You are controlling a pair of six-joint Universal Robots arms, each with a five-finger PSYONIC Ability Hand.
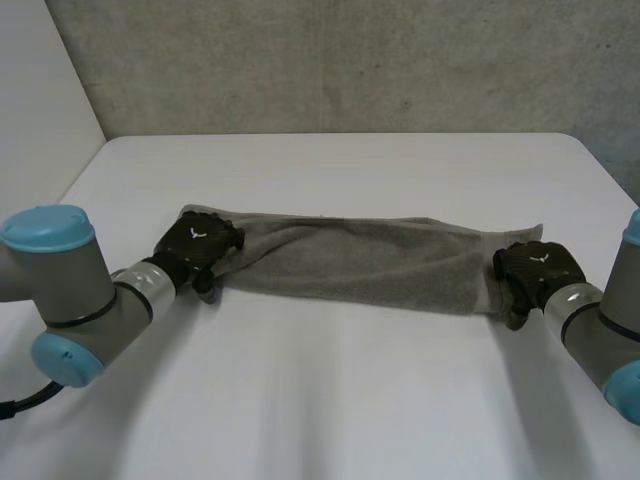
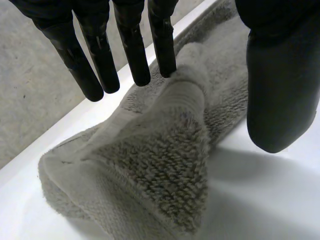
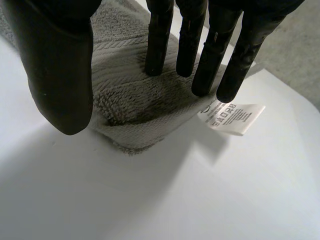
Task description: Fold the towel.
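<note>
Grey towel [image 1: 350, 260] spans from left hand [image 1: 197, 243] to right hand [image 1: 537, 268] (fingers straight)

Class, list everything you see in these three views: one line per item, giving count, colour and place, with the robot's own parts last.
towel: one, grey, a long strip across the middle of the table, bunched at its left end
care label: one, white with dark print, at the towel's right end, by the right hand's fingertips
table: one, white, under the towel
wall: one, grey, behind the table
left hand: one, black, fingers straight, at the towel's left end
right hand: one, black, fingers straight, at the towel's right end
left arm, right arm: two, grey with light-blue caps, at the near sides
</note>
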